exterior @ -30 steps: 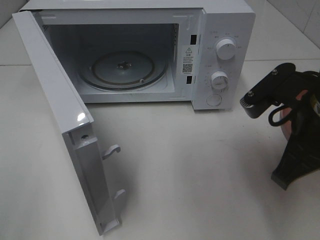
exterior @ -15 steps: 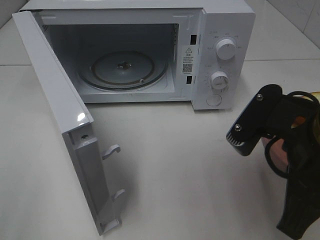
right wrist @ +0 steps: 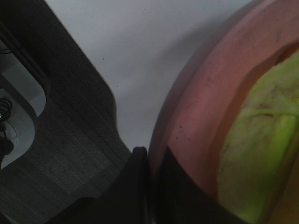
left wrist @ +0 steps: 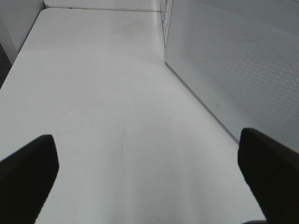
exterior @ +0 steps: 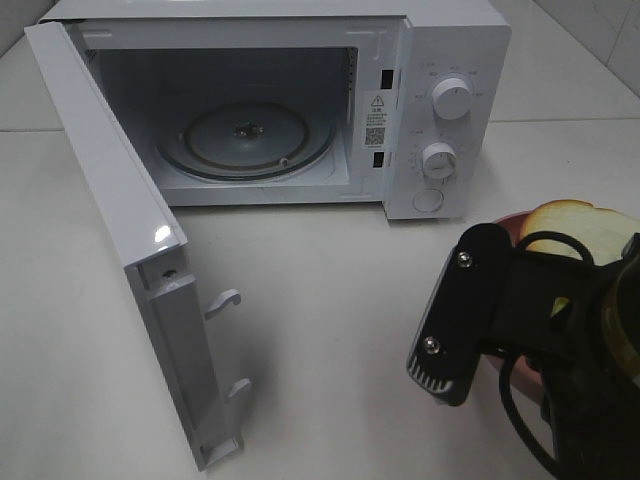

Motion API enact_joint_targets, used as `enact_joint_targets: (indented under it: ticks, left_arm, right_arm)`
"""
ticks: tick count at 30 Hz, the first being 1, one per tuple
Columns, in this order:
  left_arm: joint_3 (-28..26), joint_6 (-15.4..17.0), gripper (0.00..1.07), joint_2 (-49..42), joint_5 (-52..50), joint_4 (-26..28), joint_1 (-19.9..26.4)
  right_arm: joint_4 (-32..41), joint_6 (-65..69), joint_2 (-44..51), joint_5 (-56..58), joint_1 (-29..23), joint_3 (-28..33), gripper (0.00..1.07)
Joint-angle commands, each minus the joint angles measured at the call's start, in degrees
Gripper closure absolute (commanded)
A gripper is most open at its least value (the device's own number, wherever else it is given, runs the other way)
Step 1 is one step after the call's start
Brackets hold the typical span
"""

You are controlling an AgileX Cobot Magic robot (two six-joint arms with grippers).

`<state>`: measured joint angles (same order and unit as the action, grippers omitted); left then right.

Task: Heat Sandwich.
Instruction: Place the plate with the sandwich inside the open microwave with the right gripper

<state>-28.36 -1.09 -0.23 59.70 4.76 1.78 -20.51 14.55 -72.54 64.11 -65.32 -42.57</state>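
Right gripper (right wrist: pixel 152 186): clenched on the rim of the pink plate (right wrist: pixel 205 116), one finger outside, one inside. Sandwich (exterior: pixel 585 232) lies on that plate, near right, nearer than the microwave (exterior: pixel 445 60). Microwave door (exterior: pixel 110 230) stands open to the left. Left gripper (left wrist: pixel 149 182): fingers spread wide above the table (left wrist: pixel 117 93).

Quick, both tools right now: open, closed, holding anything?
Left tool: open, holding nothing.
Right tool: closed on the pink plate rim, sandwich on it.

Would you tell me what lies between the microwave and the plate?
Nothing: in the exterior high view, only bare table separates the microwave from the plate holding the sandwich.
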Motion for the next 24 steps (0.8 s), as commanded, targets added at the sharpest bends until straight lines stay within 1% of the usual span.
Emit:
enact_joint_targets:
  ticks: [1,7,11,18,24]
  left_arm:
    - [0.06,-0.11,0.05,-1.32,-0.34,0.29,0.17]
    - [0.06,-0.11,0.05,-1.32,-0.34,0.29,0.17]
    - [0.06,-0.11,0.05,-1.32,-0.34,0.29,0.17]
    - [0.06,-0.11,0.05,-1.32,-0.34,0.29,0.17]
    - [0.06,-0.11,0.05,-1.32,-0.34,0.29,0.17]
  right_arm:
    - [-1.32,-3.44,0.52,0.63,-0.86,0.34,1.06]
    - [-1.38,-10.20,0.52,-0.86,-0.86,0.34,1.06]
    - [-1.49,-18.45,0.52,-3.61,-0.86,0.34,1.05]
    - [-1.49,-26.18,0.52,-6.02,-0.86,0.34,1.05]
    - [-1.38,-35.75,0.52,-9.45,-0.86,0.34,1.05]
